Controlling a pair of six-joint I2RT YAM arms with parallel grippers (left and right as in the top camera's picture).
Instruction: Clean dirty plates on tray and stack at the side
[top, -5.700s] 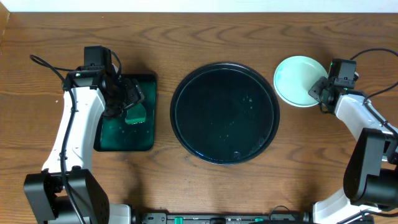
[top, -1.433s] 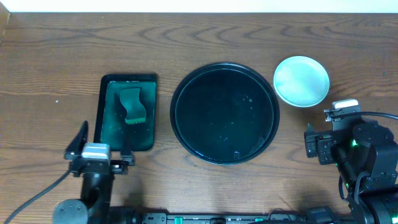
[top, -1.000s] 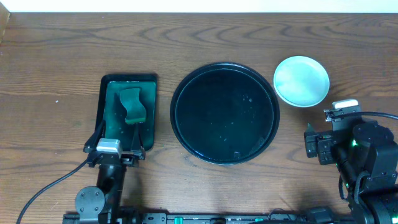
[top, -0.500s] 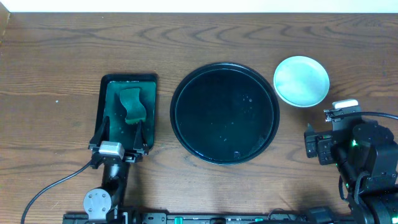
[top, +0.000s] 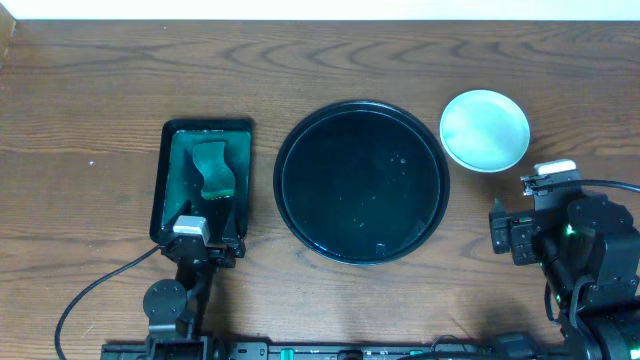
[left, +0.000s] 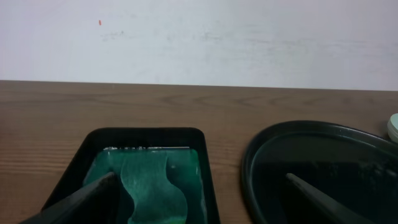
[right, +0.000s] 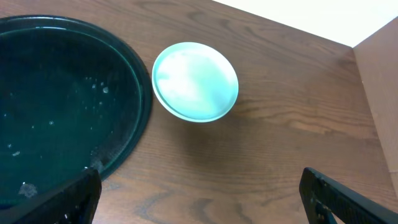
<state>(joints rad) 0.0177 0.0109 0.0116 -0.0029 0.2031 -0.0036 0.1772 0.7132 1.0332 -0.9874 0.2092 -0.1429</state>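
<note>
No plate lies in the black tray (top: 340, 205), only droplets; it sits ahead-left of the right fingers (right: 68, 202). Pale-mint plates (top: 485, 130), one disc from above, rest on the bench (top: 100, 100) just ahead of those fingers, round, nearer the right arm. Both pairs gape wide, empty. Left fingers (left: 81, 198) are over the green tray's near end, sponge (top: 213, 170) ahead-left.

You have one round black tray (top: 362, 181) at the centre of the surface (top: 100, 90), one green tray (top: 178, 195) at 9 o'clock holding one sponge (top: 213, 168), and at 2 o'clock one pale plate (top: 485, 130) showing; whether more lie beneath it, you cannot tell.
</note>
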